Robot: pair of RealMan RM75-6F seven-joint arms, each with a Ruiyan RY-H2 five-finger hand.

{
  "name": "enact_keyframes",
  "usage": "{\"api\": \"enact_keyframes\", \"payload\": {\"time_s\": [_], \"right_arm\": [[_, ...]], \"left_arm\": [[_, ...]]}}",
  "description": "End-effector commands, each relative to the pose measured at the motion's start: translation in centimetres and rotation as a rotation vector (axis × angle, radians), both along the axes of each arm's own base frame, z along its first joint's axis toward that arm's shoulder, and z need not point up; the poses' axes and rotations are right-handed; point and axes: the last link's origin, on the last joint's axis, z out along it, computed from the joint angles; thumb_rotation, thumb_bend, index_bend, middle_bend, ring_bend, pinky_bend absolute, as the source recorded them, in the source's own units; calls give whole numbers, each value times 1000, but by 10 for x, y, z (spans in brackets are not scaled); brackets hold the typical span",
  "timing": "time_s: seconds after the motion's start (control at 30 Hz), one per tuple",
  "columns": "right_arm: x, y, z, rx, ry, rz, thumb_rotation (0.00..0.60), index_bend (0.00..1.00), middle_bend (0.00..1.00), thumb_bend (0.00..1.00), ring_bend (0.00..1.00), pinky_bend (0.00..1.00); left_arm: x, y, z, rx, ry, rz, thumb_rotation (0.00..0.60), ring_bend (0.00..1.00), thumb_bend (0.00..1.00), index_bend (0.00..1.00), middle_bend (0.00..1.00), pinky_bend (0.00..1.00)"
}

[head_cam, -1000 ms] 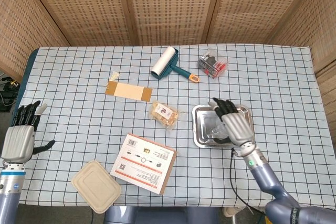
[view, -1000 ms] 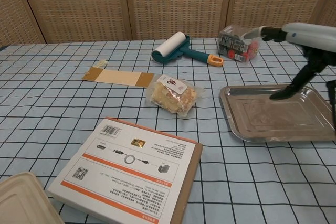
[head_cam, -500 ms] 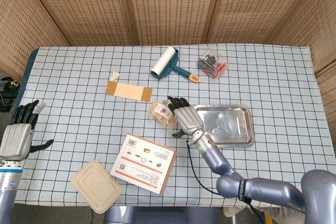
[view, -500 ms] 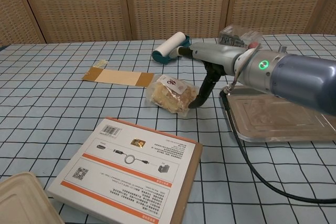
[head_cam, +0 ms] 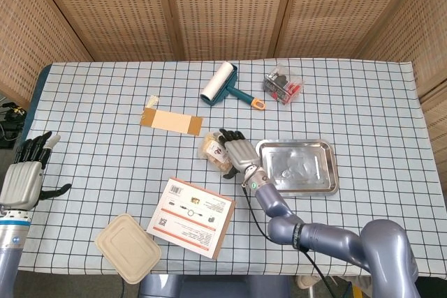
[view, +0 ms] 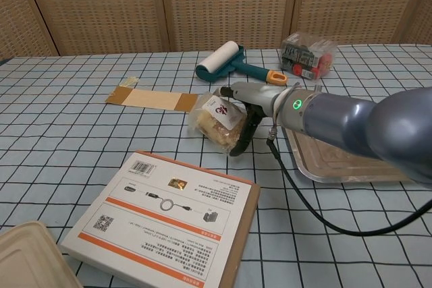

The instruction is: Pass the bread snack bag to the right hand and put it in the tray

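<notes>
The bread snack bag [head_cam: 212, 152] [view: 213, 119], clear with a white and red label, lies mid-table just left of the steel tray [head_cam: 307, 165] [view: 331, 166]. My right hand [head_cam: 238, 153] [view: 248, 107] reaches across from the tray side. Its fingers lie over the top of the bag and its dark thumb presses the bag's near right edge, so it grips the bag. My left hand [head_cam: 26, 172] hovers at the table's left edge, far from the bag, fingers apart and holding nothing. It is absent from the chest view.
A white and orange box [head_cam: 190, 216] [view: 162, 217] lies in front of the bag, with a beige lidded container [head_cam: 127, 247] at the front left. A lint roller [head_cam: 220, 83], a cardboard strip [head_cam: 171, 121] and a clear packet [head_cam: 283, 85] lie further back.
My right hand has swung from over the tray leftward to the snack bag and closed its fingers on it. The bag's right side has bunched up. The left hand barely moved.
</notes>
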Motion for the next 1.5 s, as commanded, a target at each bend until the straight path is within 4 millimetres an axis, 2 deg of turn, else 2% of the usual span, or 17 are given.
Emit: {"api": "enact_keyframes", "payload": {"time_s": [0.03, 0.07, 0.13, 0.2, 0.3, 0.4, 0.67, 0.77, 0.83, 0.97, 1.07, 1.17, 1.37, 1.5], "right_arm": [[7, 2, -10, -4, 1, 27, 600, 44, 0, 113, 0, 4], [8, 2, -12, -16, 1, 32, 600, 112, 14, 112, 1, 44], [10, 4, -16, -37, -3, 47, 600, 254, 102, 112, 59, 180], [13, 6, -18, -63, -15, 64, 600, 393, 273, 115, 219, 361], [16, 8, -17, -90, -35, 83, 600, 517, 410, 122, 368, 504], [17, 7, -14, -110, -44, 94, 600, 571, 457, 125, 426, 563], [18, 6, 3, -150, -45, 117, 600, 613, 476, 128, 449, 589], [6, 1, 31, -217, -22, 131, 600, 613, 476, 128, 449, 589], [0, 0, 41, -237, -10, 133, 600, 612, 476, 128, 449, 589], [-24, 2, 68, -281, 5, 106, 600, 611, 475, 128, 449, 589], [-59, 8, 93, -319, 40, 66, 600, 609, 474, 128, 449, 589], [-86, 16, 109, -334, 48, 24, 600, 607, 473, 128, 449, 589], [-129, 29, 124, -337, 63, -59, 600, 603, 465, 128, 449, 588], [-142, 34, 126, -332, 58, -86, 600, 600, 457, 128, 448, 587]], "left_arm": [[0, 1, 0, 0, -4, 2, 600, 0, 111, 0, 0, 0], [0, 1, 0, 1, -6, 2, 600, 0, 111, 0, 0, 0], [0, 1, 0, 0, -11, 1, 600, 0, 111, 0, 0, 0], [0, 0, 0, -1, -15, -3, 600, 0, 112, 0, 0, 0], [1, 0, 0, 1, -23, -6, 600, 0, 115, 0, 0, 0], [1, 0, 1, 4, -30, -7, 600, 0, 117, 0, 0, 0], [2, -1, 1, 3, -32, -10, 600, 0, 117, 0, 0, 0], [2, -2, 2, 5, -31, -14, 600, 0, 117, 0, 0, 0], [2, -2, 2, 4, -30, -14, 600, 0, 116, 0, 0, 0], [3, -2, 1, 4, -26, -16, 600, 0, 117, 0, 0, 0], [3, -2, 0, 4, -20, -13, 600, 0, 117, 0, 0, 0], [5, -3, -2, 2, -8, -19, 600, 0, 117, 0, 0, 0], [8, -6, -5, 1, 8, -29, 600, 0, 116, 0, 0, 0], [9, -7, -6, 1, 15, -31, 600, 0, 117, 0, 0, 0]]}}
